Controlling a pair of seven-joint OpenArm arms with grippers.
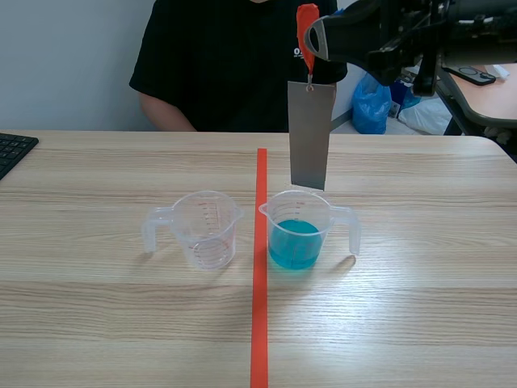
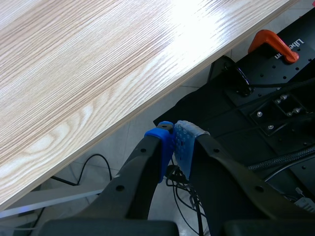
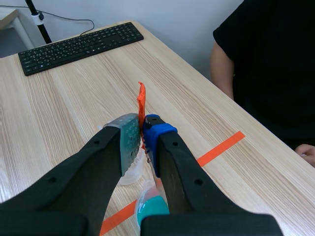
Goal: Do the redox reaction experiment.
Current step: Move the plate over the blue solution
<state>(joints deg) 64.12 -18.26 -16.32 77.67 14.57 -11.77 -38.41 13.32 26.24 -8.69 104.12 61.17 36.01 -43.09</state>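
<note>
A grey metal sheet (image 1: 310,134) hangs from an orange clip (image 1: 305,31), its lower edge just above the rim of the cup of blue liquid (image 1: 299,229). My right gripper (image 1: 317,39), raised across the scene's top right, is shut on the orange clip (image 3: 141,104); in the right wrist view the blue liquid cup (image 3: 150,207) shows under the fingers. An empty clear measuring cup (image 1: 199,229) stands left of the red tape line. My left gripper (image 2: 175,142) is shut on nothing, off the table's edge, out of the scene view.
A person in a black shirt (image 1: 226,61) sits across the table. A black keyboard (image 1: 12,150) lies at the far left edge, also seen as the keyboard (image 3: 78,45) ahead of the right gripper. An orange clamp (image 2: 273,43) and black equipment sit below the table edge.
</note>
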